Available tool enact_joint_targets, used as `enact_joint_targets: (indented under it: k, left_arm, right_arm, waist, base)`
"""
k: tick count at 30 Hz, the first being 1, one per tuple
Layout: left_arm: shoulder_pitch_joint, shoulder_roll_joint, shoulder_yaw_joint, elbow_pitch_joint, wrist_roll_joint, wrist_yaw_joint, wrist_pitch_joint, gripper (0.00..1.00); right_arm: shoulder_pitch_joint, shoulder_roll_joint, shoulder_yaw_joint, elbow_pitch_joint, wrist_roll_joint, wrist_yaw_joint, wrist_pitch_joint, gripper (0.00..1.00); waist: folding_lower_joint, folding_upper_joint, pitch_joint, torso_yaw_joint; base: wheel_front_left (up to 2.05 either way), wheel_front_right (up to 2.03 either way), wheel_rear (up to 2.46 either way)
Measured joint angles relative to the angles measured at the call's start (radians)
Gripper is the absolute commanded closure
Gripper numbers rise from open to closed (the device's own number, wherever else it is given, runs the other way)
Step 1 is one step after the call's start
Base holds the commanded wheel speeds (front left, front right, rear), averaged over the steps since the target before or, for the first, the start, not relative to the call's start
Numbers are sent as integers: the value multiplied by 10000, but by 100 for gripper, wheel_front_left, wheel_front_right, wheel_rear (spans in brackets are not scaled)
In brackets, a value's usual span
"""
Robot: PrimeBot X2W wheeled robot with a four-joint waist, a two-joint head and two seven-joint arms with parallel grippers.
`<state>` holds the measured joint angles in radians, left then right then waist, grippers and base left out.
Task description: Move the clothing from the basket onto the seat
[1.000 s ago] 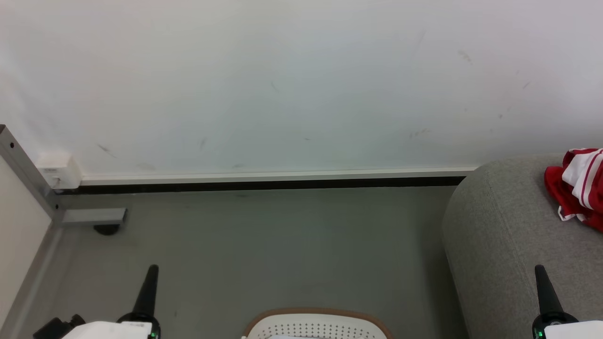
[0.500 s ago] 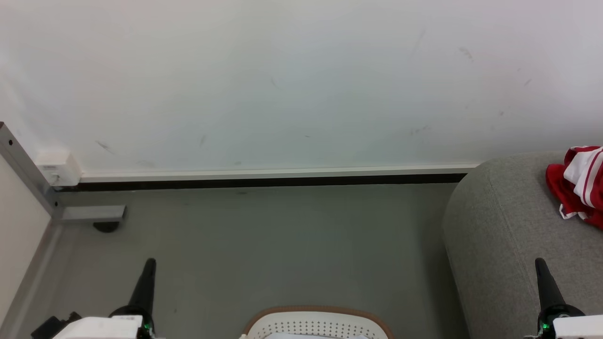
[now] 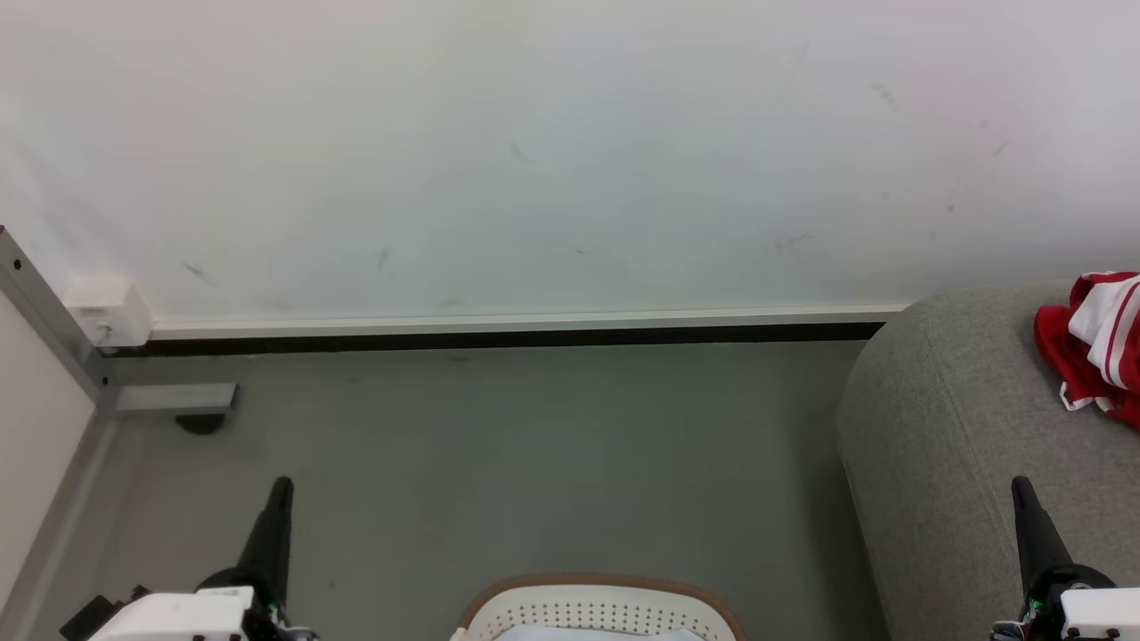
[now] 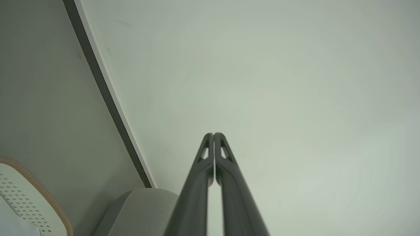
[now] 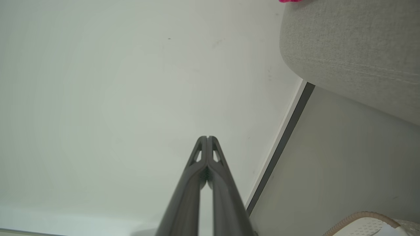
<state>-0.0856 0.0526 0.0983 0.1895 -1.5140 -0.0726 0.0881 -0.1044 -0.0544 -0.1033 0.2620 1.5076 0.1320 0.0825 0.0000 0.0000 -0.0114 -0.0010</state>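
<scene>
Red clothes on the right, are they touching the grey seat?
Touching. In the head view the red clothing lies crumpled right on top of the grey seat, its lower edge resting on the fabric with no gap showing.

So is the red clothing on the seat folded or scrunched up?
Scrunched up: the clothing lies in a crumpled heap on the seat, its white striped part bunched.

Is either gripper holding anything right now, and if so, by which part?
Nothing is held. The left gripper and right gripper are both shut on nothing; the red clothing lies on the seat.
</scene>
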Motion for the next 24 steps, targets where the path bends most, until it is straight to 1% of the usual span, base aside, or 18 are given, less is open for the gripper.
enact_joint_targets:
  k: [15, 24]
  left_arm:
    - [-167, -36, 174, -35, -907, 15, 251, 100]
    - [-174, -36, 178, -36, -915, 15, 251, 100]
  right_arm:
    - [-174, -33, 0, -19, 1129, -2, 232, 100]
    - [-178, -44, 8, -21, 1141, -2, 230, 100]
  waist:
    - [0, 0, 94, 6]
    - [0, 0, 94, 6]
  base:
    - [0, 0, 0]
    - [0, 0, 0]
